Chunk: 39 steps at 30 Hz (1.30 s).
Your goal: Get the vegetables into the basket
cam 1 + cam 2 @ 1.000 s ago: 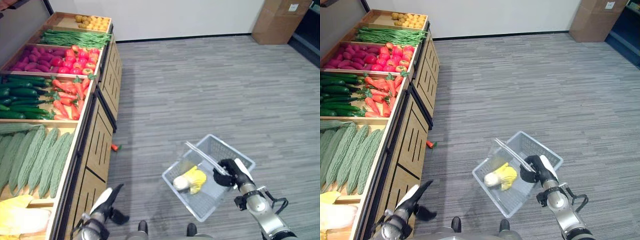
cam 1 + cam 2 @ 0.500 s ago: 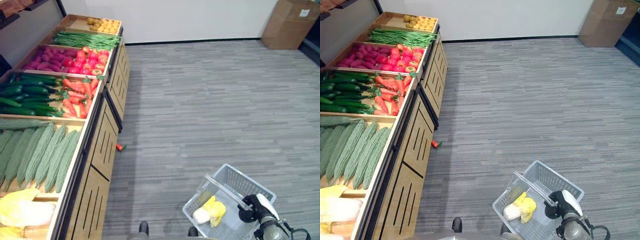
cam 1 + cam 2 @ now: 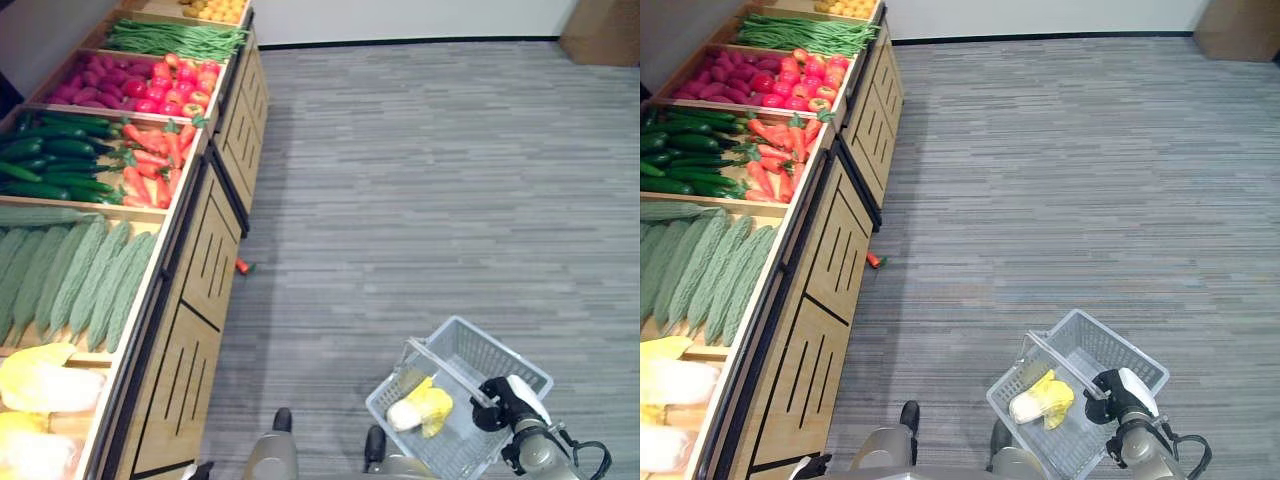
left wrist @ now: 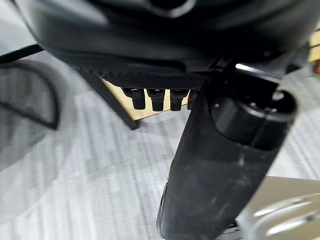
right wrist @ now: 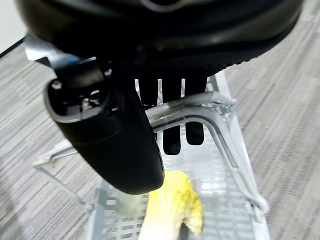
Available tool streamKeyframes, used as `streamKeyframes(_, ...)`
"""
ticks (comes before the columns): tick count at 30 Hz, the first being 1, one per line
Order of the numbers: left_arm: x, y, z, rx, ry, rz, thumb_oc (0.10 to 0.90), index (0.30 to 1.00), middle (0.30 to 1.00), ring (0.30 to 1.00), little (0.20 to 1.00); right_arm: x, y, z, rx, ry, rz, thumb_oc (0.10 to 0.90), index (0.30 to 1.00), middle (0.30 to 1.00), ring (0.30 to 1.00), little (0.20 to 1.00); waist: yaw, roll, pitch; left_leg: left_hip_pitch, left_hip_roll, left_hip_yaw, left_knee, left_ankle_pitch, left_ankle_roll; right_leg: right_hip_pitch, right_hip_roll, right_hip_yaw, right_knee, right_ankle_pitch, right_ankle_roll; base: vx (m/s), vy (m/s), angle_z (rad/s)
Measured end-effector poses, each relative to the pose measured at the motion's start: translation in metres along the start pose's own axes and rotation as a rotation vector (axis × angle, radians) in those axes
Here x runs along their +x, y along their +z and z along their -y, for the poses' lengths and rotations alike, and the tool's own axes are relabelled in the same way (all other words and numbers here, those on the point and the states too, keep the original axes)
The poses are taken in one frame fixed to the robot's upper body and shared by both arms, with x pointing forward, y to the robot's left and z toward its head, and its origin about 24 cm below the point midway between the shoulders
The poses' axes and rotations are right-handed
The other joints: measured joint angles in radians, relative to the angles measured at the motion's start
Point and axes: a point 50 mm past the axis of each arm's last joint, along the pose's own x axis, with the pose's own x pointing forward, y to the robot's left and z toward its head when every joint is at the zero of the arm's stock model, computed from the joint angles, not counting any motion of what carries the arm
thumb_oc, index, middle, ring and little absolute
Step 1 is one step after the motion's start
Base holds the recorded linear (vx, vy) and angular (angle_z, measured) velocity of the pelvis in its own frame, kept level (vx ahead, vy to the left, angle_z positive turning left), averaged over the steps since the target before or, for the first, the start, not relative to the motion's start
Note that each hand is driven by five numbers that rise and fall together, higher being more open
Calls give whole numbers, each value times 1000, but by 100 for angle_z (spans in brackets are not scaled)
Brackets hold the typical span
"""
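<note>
A light grey plastic basket (image 3: 478,345) hangs at the lower right. My right hand (image 3: 500,392) is shut on its metal handle (image 5: 200,102), with the fingers (image 5: 172,135) curled over the bar. Inside the basket lies a pale yellow cabbage (image 3: 420,408), seen up close in the right wrist view (image 5: 172,210). My left hand (image 4: 220,165) hangs idle above the grey floor beside the wooden stand, fingers relaxed and holding nothing.
A long wooden produce stand (image 3: 200,270) runs along the left, holding bitter gourds (image 3: 80,280), cucumbers (image 3: 50,165), carrots (image 3: 150,165), tomatoes (image 3: 175,85), green beans (image 3: 175,38) and cabbages (image 3: 40,385). A small carrot (image 3: 241,267) lies on the floor at its foot.
The whole view has shifted as the camera moved. My left hand has dropped almost out of the eye views. The right hand keeps its hold on the basket handle, now lower and further right.
</note>
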Motion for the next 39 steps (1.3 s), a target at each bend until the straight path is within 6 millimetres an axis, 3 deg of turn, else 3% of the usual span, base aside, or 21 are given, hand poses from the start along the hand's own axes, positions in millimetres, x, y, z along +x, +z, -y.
streamKeyframes(4,-2,-10,5,11,-10,-30,900,1000,1000,1000,1000,8,21,1,39,-15,48,400,300,300,300,300,64,1,4,-21,-11,-2,-138,1,9,5,2,71,-1,-15,21,276,84,-46)
streamKeyframes(5,-4,-17,10,9,-20,-46,900,1000,1000,1000,1000,9,27,5,41,-28,76,400,300,300,300,300,63,23,2,-1,0,-4,-133,-12,31,28,16,93,-2,-27,43,310,208,-83)
streamKeyframes(6,-4,-17,8,11,-11,-48,900,1000,1000,1000,1000,10,30,2,51,-27,79,400,300,300,300,300,64,16,5,13,-15,0,-126,24,52,41,-1,110,-2,-36,50,556,483,-88)
streamKeyframes(7,0,-7,-7,21,40,-8,900,1000,1000,1000,1000,7,40,-17,87,9,101,400,300,300,300,300,73,-67,0,35,-97,35,-100,12,134,57,-79,142,8,-41,82,403,380,-47)
streamKeyframes(9,2,17,-15,135,77,105,900,1000,1000,1000,1000,1,38,-44,158,58,59,400,300,300,300,300,68,-72,-24,72,-130,65,-75,-46,200,22,-127,138,167,-70,112,380,431,-31)
streamKeyframes(13,6,39,-46,200,150,161,900,1000,1000,1000,1000,4,59,-48,153,78,114,400,300,300,300,300,64,-94,-65,90,-160,95,-62,-75,222,-99,-158,179,379,-48,164,201,286,-30)
streamKeyframes(14,7,43,-57,206,178,164,900,1000,1000,1000,1000,7,67,-44,153,70,138,400,300,300,300,300,67,-99,-65,106,-162,99,-59,-82,230,-139,-155,206,473,-27,183,275,316,6)
streamKeyframes(15,6,66,-55,240,165,225,900,1000,1000,1000,1000,9,96,-36,145,53,256,400,300,300,300,300,26,-91,-33,169,-219,109,-3,-199,346,-568,-142,332,1124,198,203,678,54,41)
streamKeyframes(16,4,76,-52,274,161,277,900,1000,1000,1000,1000,6,97,-41,171,63,260,400,300,300,300,300,5,-75,-20,207,-220,87,24,-223,326,-685,-95,221,1078,106,136,810,-266,49)
streamKeyframes(17,4,81,-49,259,155,296,900,1000,1000,1000,1000,4,93,-43,175,67,249,400,300,300,300,300,-7,-71,-20,214,-232,58,36,-266,269,-717,-71,171,1011,62,118,849,-358,45)
streamKeyframes(18,4,85,-51,188,169,283,900,1000,1000,1000,1000,3,100,-39,160,58,295,400,300,300,300,300,-37,-88,-23,181,-242,43,78,-314,221,-719,-66,137,746,-6,117,479,-307,72)
streamKeyframes(19,4,91,-54,161,183,278,900,1000,1000,1000,1000,1,99,-38,154,53,319,400,300,300,300,300,-82,-81,-14,188,-247,-15,84,-319,224,-642,-50,128,370,-27,132,397,-323,118)
streamKeyframes(20,3,96,-54,159,188,300,900,1000,1000,1000,1000,-4,78,-45,135,82,255,400,300,300,300,300,-77,-74,-14,259,-239,-48,50,-306,224,-595,-6,141,229,-5,90,379,-357,104)
streamKeyframes(22,2,71,-43,180,172,292,900,1000,1000,1000,1000,-9,57,-57,135,120,177,400,300,300,300,300,-45,-62,-57,383,-233,-47,67,-320,199,-475,78,22,300,32,-85,290,-315,58)
streamKeyframes(23,1,60,-38,199,161,285,900,1000,1000,1000,1000,-15,41,-61,122,139,125,400,300,300,300,300,-51,-92,-118,387,-272,-48,110,-317,195,-397,87,-1,245,106,-171,224,-259,49)
streamKeyframes(24,0,56,-25,195,128,275,900,1000,1000,1000,1000,-10,34,-50,88,117,102,400,300,300,300,300,-21,-56,-126,360,-261,-48,198,-325,143,-358,113,40,187,146,-176,206,-225,41)
streamKeyframes(25,0,58,-25,193,126,284,900,1000,1000,1000,1000,-7,34,-43,72,101,99,400,300,300,300,300,-10,-58,-123,300,-246,-51,271,-373,131,-330,107,44,136,152,-167,366,-340,22)
streamKeyframes(26,3,52,-33,174,147,238,900,1000,1000,1000,1000,0,40,-35,61,88,108,400,300,300,300,300,5,-54,-115,245,-94,-63,239,-402,78,-253,134,37,79,148,-162,285,-255,22)
streamKeyframes(29,4,42,-27,196,132,187,900,1000,1000,1000,1000,10,60,-16,59,30,175,400,300,300,300,300,-16,-38,-75,172,9,-112,245,-340,2,-171,152,33,69,90,-139,185,-140,1)
streamKeyframes(32,3,39,-20,197,112,167,900,1000,1000,1000,1000,12,65,-7,53,2,197,400,300,300,300,300,-25,-31,-66,117,40,-139,193,-264,-1,-146,157,42,62,65,-120,142,-99,-12)
streamKeyframes(39,3,33,-13,213,94,133,900,1000,1000,1000,1000,1,35,-21,38,44,114,400,300,300,300,300,-29,-11,-50,115,8,-132,239,-256,-5,-65,127,0,5,48,-88,75,-57,27)
